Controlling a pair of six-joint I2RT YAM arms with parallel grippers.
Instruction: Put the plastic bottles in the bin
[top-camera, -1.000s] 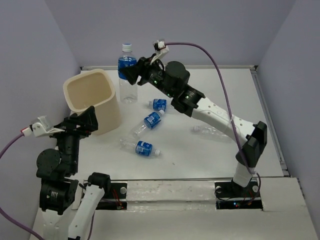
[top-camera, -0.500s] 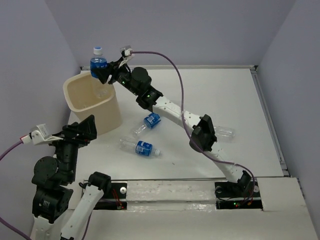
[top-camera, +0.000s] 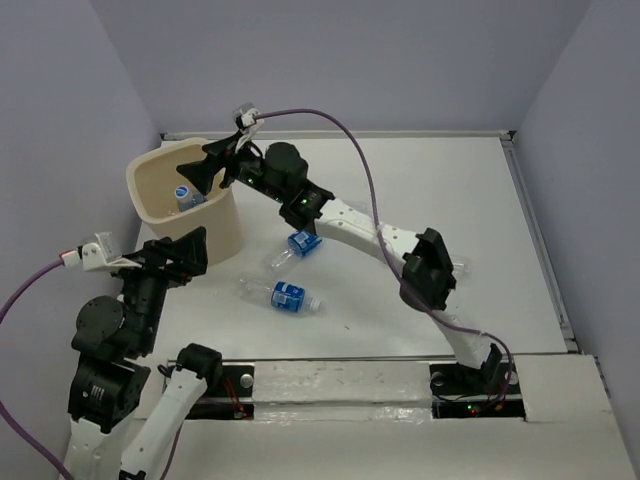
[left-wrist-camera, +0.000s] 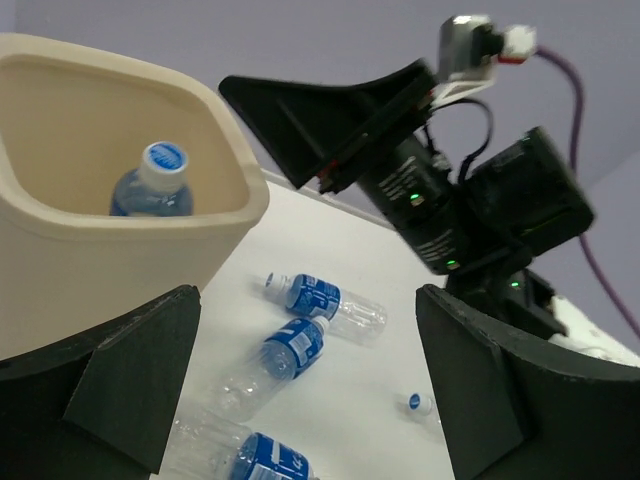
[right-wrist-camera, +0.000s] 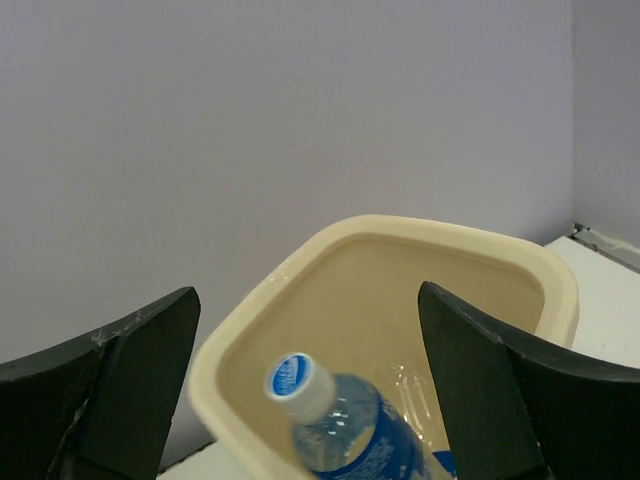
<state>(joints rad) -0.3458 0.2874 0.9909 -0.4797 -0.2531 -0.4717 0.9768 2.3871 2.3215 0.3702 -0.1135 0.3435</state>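
Right pincer: spread wide, empty, poised over the far-right rim of the bin | Plastic bottle: inside the bin, cap up, leaning | Left pincer: wide apart, empty, just near of the bin | Loose bottles: lying on the bench, right of the bin

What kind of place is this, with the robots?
Most likely a robot test booth in a lab, not a home. Plain walls box in a white table, two arms are bolted to its near edge, and bottles and a bin sit out for practice.
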